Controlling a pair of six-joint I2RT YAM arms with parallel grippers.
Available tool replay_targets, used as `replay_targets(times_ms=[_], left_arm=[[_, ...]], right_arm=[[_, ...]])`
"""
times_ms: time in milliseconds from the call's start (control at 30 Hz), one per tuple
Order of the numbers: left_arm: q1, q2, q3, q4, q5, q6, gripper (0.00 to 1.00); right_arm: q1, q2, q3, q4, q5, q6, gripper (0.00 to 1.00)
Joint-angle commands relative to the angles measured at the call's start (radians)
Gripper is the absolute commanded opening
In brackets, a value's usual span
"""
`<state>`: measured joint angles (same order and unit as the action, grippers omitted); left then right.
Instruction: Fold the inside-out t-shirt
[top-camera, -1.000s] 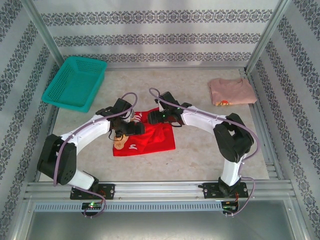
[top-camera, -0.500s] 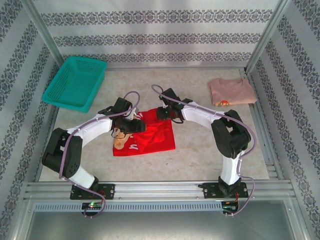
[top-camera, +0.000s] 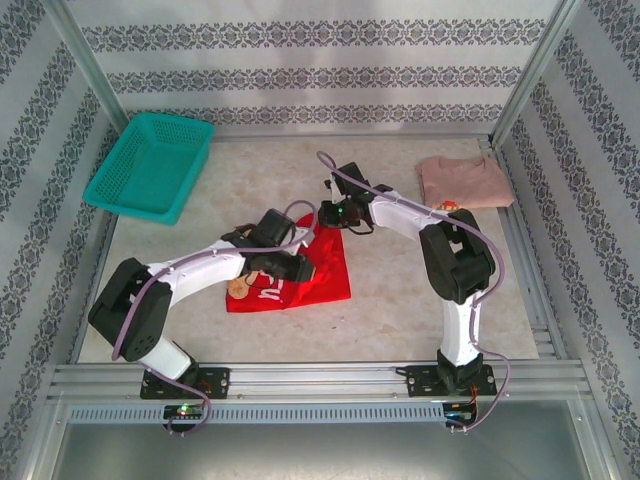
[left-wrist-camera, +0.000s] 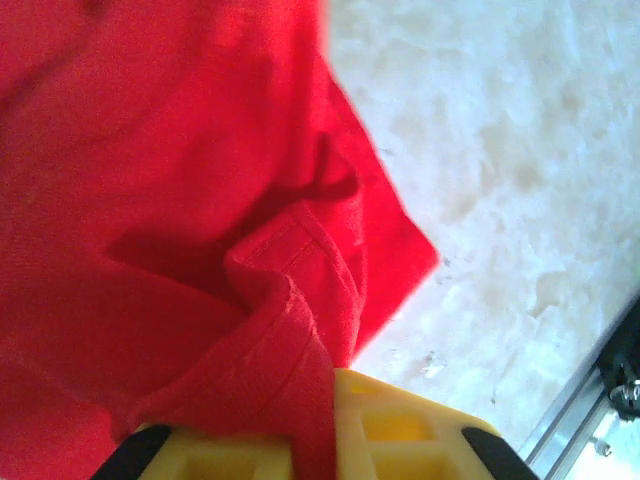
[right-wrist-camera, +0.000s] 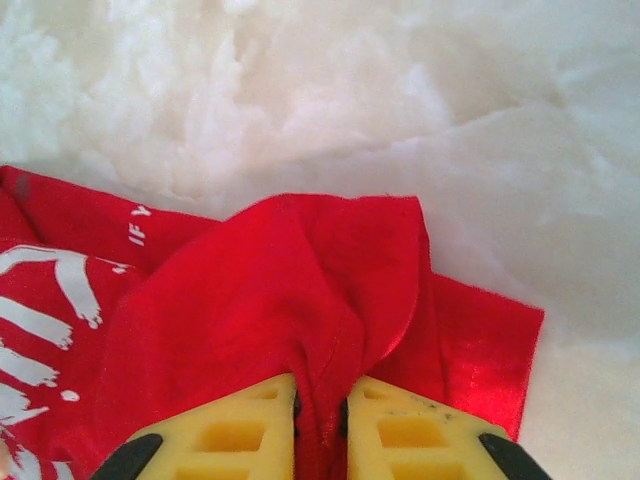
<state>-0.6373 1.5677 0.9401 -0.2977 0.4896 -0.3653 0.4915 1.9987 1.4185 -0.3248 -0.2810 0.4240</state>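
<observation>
The left gripper (left-wrist-camera: 318, 425) has its jaws pinched on a raised ridge of the red t-shirt (left-wrist-camera: 150, 200), a hemmed edge bunching up just ahead of the yellow fingers. The right gripper (right-wrist-camera: 320, 408) has its jaws pressed almost together on a narrow pleat of the same cloth, which puckers outward from the pinch. White lettering (right-wrist-camera: 50, 300) shows on the fabric to one side. From above, the left gripper (top-camera: 290, 265) sits over the middle of the red t-shirt (top-camera: 325, 272) and the right gripper (top-camera: 332, 213) at its far corner, the two near each other. The shirt lies rumpled on the tabletop (top-camera: 400, 290) between the arms, well apart from the teal basket (top-camera: 150, 165) at the far left and the pale pink shirt (top-camera: 463, 182) at the far right. Both holds look thin, so the main risk is slip: a quick lift or a pull in opposite directions could draw the cloth out of one pinch and drop that side. Either pinch may also hold only the upper layer, in which case the layers would peel apart and the fold would come out crooked. With the wrists this close, a crossing move could knock them together.
</observation>
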Motion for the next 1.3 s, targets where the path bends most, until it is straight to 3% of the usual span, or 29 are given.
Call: replay_targets(times_ms=[0, 267, 333, 500, 600, 700, 800, 1000, 1267], left_arm=[[-0.065, 0.054, 0.062, 0.073, -0.045, 0.04, 0.14], [-0.17, 0.214, 0.182, 0.162, -0.083, -0.008, 0.3], [-0.18, 0.232, 0.201, 0.168, -0.086, -0.008, 0.42], [-0.182, 0.17, 0.205, 0.135, -0.106, 0.03, 0.69], [-0.169, 0.066, 0.183, 0.091, -0.146, 0.065, 0.75], [-0.102, -0.045, 0.138, 0.005, -0.196, 0.063, 0.77], [0.046, -0.13, 0.083, -0.07, -0.185, 0.005, 0.78], [0.324, -0.081, 0.071, -0.133, -0.114, -0.064, 0.79], [0.445, 0.093, 0.124, -0.142, -0.116, -0.031, 0.78]], right_arm=[[-0.026, 0.043, 0.047, -0.009, -0.103, 0.018, 0.21], [-0.095, 0.124, 0.131, -0.04, -0.231, 0.01, 0.37], [-0.113, 0.129, 0.153, -0.047, -0.259, 0.002, 0.41], [-0.156, 0.069, 0.143, -0.064, -0.283, -0.043, 0.52], [-0.208, -0.018, 0.07, -0.062, -0.282, -0.052, 0.56], [-0.238, -0.164, -0.085, -0.058, -0.247, -0.062, 0.59], [-0.232, -0.313, -0.265, -0.036, -0.221, -0.049, 0.62], [-0.072, -0.507, -0.514, -0.004, -0.129, 0.047, 0.63], [0.109, -0.432, -0.481, 0.064, -0.055, 0.098, 0.52]])
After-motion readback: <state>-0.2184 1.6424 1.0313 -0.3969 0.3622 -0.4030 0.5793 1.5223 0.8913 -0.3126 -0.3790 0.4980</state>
